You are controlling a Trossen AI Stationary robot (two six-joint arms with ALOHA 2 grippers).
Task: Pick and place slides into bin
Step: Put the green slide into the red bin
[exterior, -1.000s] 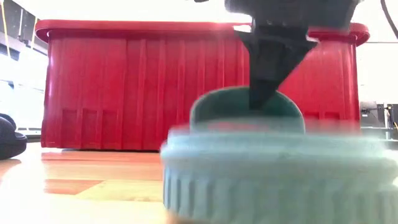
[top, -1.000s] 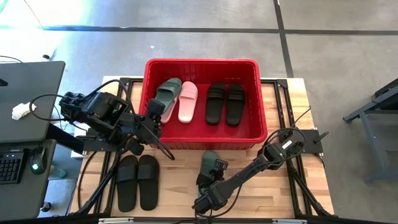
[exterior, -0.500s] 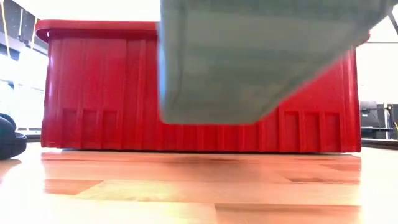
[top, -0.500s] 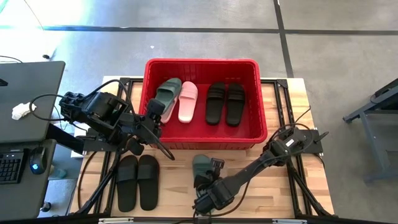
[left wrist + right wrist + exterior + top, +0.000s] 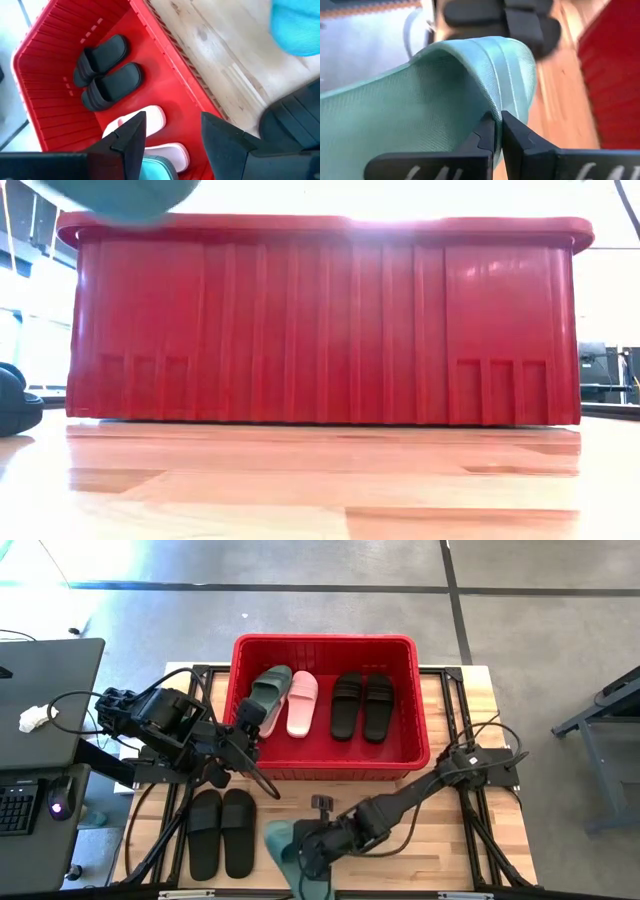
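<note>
A sage-green slide hangs above the table's near edge with my right gripper shut on it; its tip shows in the low view. The red bin stands at the table's far middle. On its floor lie another green slide, pink slides and a black pair. A second black pair lies flat on the table's near left. My left gripper waits open above the bin's near left corner. My right gripper pinches the green slide's ribbed strap at its edge between the two fingers. The fingers slant downward from the table's right side. The slide is lifted clear of the table and hangs tilted off the fingertips.
Bare wood lies between the bin's near wall and the table's near edge. A desk with a keyboard stands left of the table. Black frame bars run along the table's right side.
My right gripper has risen from the table, tipping up and swinging toward the table's left and near edge. The green slide, which lay on the wood just before the bin, has come up with it and now hangs clear and tilted.
</note>
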